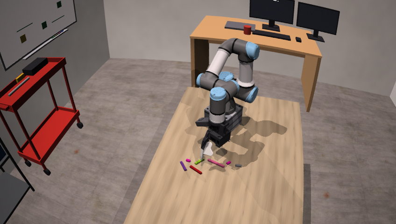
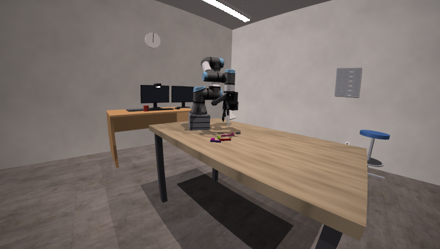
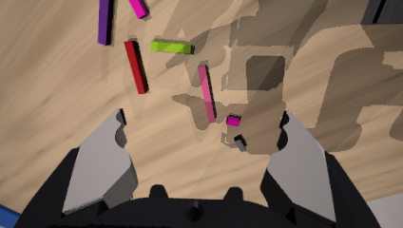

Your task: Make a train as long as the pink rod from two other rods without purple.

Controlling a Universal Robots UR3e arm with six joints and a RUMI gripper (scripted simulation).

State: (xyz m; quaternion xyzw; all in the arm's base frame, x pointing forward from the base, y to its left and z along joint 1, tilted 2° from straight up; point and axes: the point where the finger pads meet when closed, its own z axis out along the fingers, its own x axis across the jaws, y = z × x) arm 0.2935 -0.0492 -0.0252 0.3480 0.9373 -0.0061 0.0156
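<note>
So the gripper is hanging above the wooden table with its jaws spread wide and nothing between them. It's pointing down, well off the surface in the exterior view.

Quick count of rods, seven total, all lying flat and apart from one another:
- one pink rod, the reference length. In the wrist view it sits just ahead of the gap between the fingers, roughly centred, running away from the camera
- one red rod, ahead and off toward the left finger side, roughly parallel to the pink one
- one lime rod, further ahead, lying crosswise between the far ends of red and pink, close to red's far end but not touching
- one purple rod, furthest out on the left, partly cut off by the frame edge
- two magenta rods: one far ahead near the purple, also clipped at the top of the frame, and one close in, just beside the near end of the pink rod toward the right finger
- one grey rod, tiny, the closest of all, just past the near magenta piece and inside the finger span

From the top view the fingertips hover right over the lime rod, with the pink rod just beside them. No two rods are lined up end to end.
</note>
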